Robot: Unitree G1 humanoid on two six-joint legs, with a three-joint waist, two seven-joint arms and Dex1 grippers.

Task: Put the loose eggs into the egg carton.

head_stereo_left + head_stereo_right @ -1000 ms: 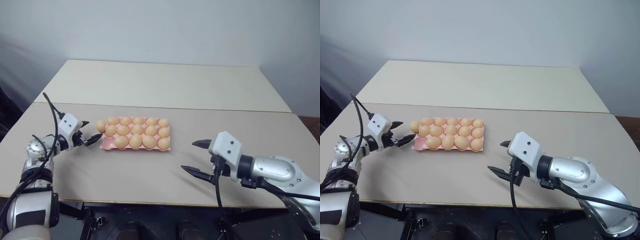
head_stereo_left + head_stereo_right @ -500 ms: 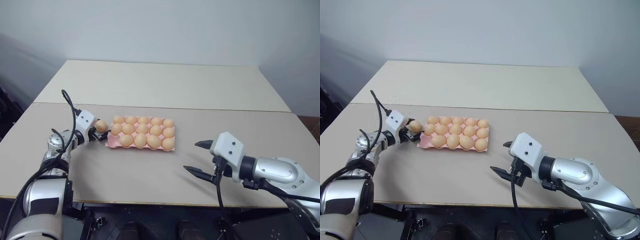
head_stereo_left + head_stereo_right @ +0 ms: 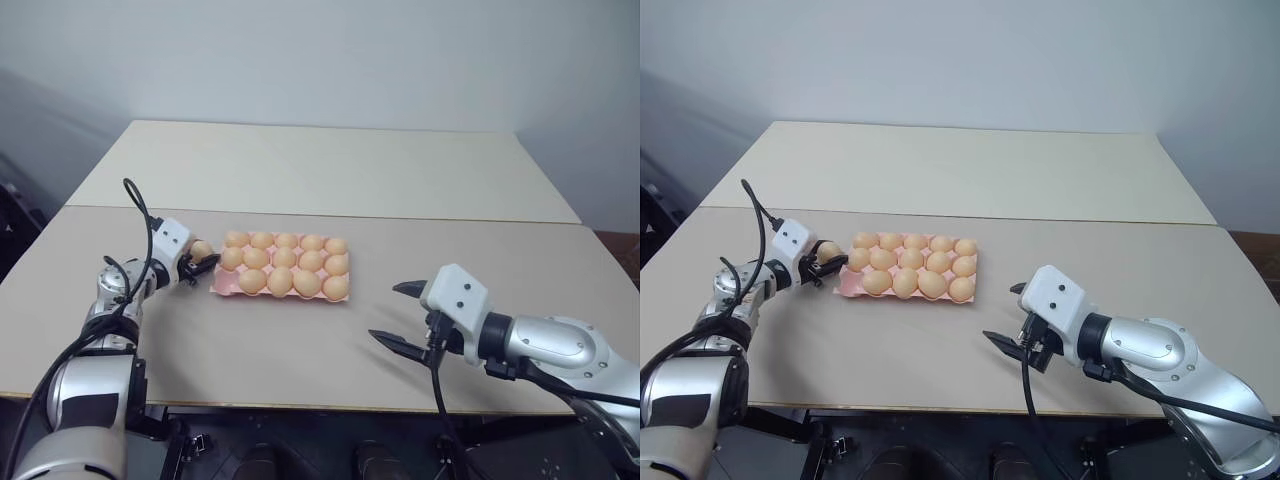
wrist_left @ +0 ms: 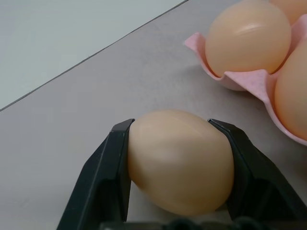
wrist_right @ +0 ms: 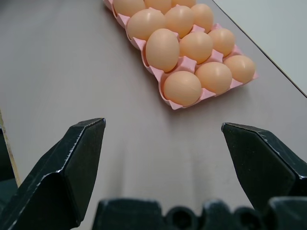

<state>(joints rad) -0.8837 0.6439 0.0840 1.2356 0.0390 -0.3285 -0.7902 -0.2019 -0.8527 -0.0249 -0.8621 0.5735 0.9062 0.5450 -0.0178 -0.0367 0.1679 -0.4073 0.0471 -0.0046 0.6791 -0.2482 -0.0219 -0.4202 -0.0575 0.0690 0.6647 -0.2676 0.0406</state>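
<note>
The left gripper [image 4: 180,163] is clenched on a loose egg [image 4: 180,160], one black finger pressed to each side of it, just off the left end of the egg carton [image 3: 222,287] on the tan table [image 3: 300,340]. In the left wrist view the whole egg shows between the fingers, but whether it rests on the table or is lifted clear cannot be told. The pink carton's cups look full but for an empty one at the near left corner (the far row is partly hidden behind the nearer eggs, so an exact count is hard). The right gripper [image 3: 398,317] hovers well apart on the right, jaws spread wide and empty
</note>
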